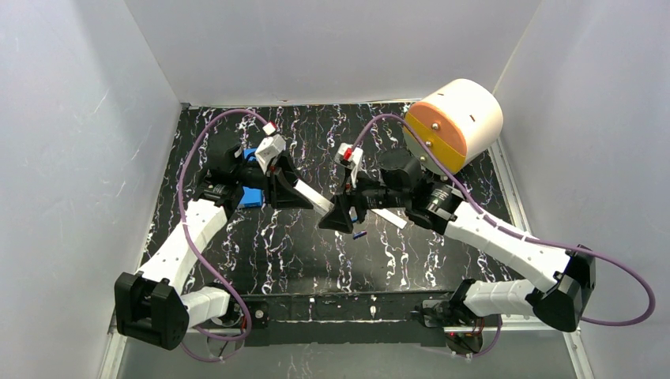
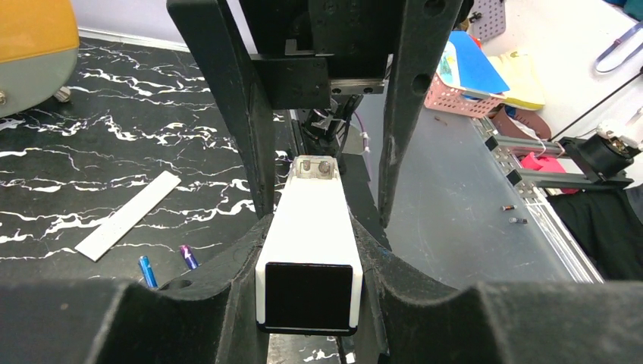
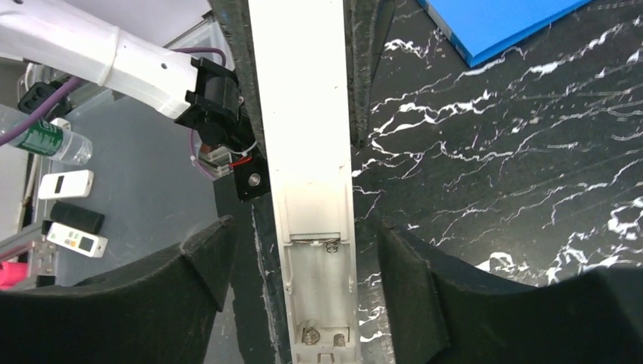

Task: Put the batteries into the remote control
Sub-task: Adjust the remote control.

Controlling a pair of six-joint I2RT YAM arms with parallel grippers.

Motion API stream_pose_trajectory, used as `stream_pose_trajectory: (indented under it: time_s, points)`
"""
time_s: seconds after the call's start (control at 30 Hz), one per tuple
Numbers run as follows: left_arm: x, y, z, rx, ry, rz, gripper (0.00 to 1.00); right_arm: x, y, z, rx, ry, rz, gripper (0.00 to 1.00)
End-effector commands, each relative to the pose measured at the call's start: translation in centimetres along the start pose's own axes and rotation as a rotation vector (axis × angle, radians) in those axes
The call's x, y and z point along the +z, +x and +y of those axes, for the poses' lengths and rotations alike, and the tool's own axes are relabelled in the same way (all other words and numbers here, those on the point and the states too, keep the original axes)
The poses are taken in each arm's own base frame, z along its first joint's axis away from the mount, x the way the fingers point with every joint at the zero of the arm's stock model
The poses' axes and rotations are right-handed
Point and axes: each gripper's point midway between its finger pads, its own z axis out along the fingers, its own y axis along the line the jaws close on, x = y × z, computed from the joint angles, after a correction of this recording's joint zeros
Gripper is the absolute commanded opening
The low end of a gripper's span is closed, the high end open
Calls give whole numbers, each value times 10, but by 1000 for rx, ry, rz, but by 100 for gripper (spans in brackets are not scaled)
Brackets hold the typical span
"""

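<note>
Left gripper (image 2: pixel 309 254): pressed together on the remote (image 3: pixel 307 136), pinching it by its sides near the end with the dark window, low in the left wrist frame.
Right gripper (image 3: pixel 307 227): spread; its fingers (image 3: pixel 447 296) stand on either side of the remote with a gap showing on each side, touching nothing.
Remote: held off the table at the centre of the top frame, running from the left gripper toward the right one. In the right wrist frame it runs down the middle from the top edge to the bottom.
Recess (image 3: pixel 318 296): uncovered, at the bottom centre of the right wrist frame, facing the camera. Metal contacts show at both ends and no cell lies inside.
Batteries (image 2: pixel 148 271): two, lying side by side on the table (image 1: pixel 300 253), lower left of the left wrist frame, below and apart from the held remote and outside both grippers.
Strip (image 2: pixel 129 214): flat and white, lying slantwise on the table just above the batteries in the left wrist frame.
Pad (image 3: pixel 493 23): blue, flat on the table, upper right of the right wrist frame.
Drum (image 1: pixel 458 122): cream and orange, upper right of the top frame.
</note>
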Motion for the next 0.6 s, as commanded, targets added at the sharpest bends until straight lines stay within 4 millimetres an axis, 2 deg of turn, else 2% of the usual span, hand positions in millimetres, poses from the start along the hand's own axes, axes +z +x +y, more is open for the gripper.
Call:
stream_pose_trajectory:
  time_s: [0.0, 0.07, 0.1, 0.17, 0.23, 0.4, 0.43, 0.5, 0.57]
  points:
    - [0, -13, -13, 38, 43, 5, 0, 0, -5, 1, -51, 34, 28, 66]
    - [0, -14, -11, 37, 23, 2, 0, 0, -6, 2, -53, 32, 26, 52]
    - [1, -14, -7, 29, -3, -4, 3, 0, -7, 3, -56, 30, 22, 46]
    - [1, -16, 1, 24, -56, -15, 17, -1, -10, 3, -61, 31, 5, 32]
    - [0, -19, 7, 18, -108, -27, 24, -1, -11, 1, -65, 40, -4, 21]
    - [-2, -27, 16, 29, -204, -54, 52, -3, -25, -2, -71, 76, -56, 12]
    - [-3, -29, 21, 19, -249, -67, 63, -4, -29, -5, -71, 96, -75, 12]
    - [-10, -34, 39, -30, -385, -115, 67, -7, -35, -12, -77, 153, -114, 12]
    - [-19, -39, 58, -126, -537, -188, 78, -13, -44, -21, -84, 213, -159, 12]
